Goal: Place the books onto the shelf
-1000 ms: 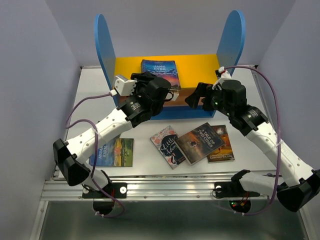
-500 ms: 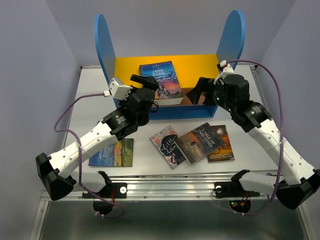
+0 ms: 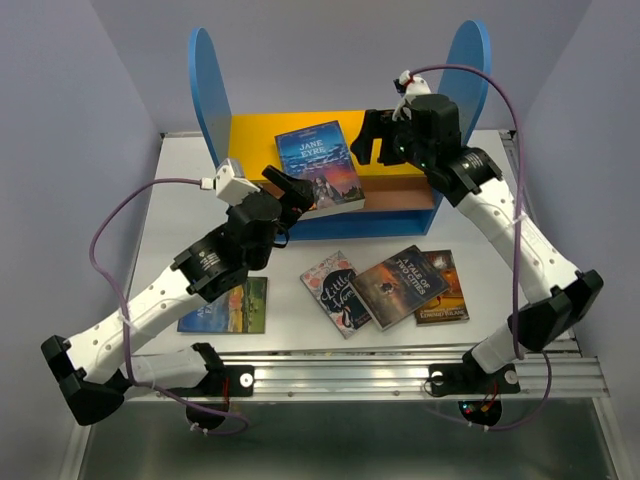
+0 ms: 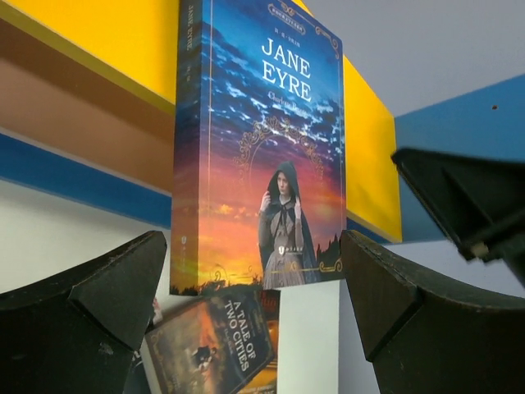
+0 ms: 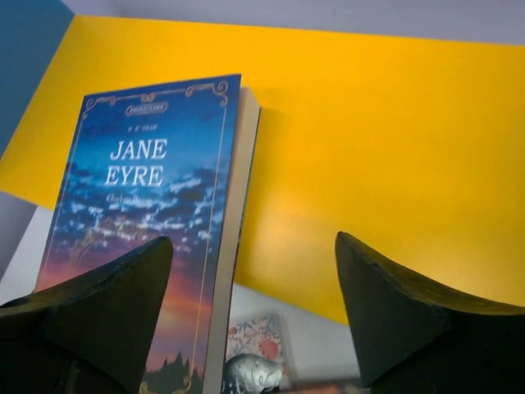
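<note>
1. Top view: the shelf (image 3: 215,90) stands at the upper centre. The Jane Eyre book (image 3: 320,168) lies flat on its yellow board (image 3: 400,125), with the lower edge hanging over the front. The left fingers (image 3: 288,186) are wide and empty just beside the lower left corner of the book. The right fingers (image 3: 367,135) are wide at its upper right. On the tabletop (image 3: 180,200) below lie the Animal Farm book (image 3: 228,305) and the Tale of Two Cities book (image 3: 400,285).
2. Left wrist view: the left fingers (image 4: 98,304) are far apart at the bottom corners. The Jane Eyre book (image 4: 262,164) fills the centre.
3. Right wrist view: the right fingers (image 5: 410,320) are also far apart and hold nothing. The Jane Eyre book (image 5: 156,230) is at the left on the yellow board (image 5: 369,148).
</note>
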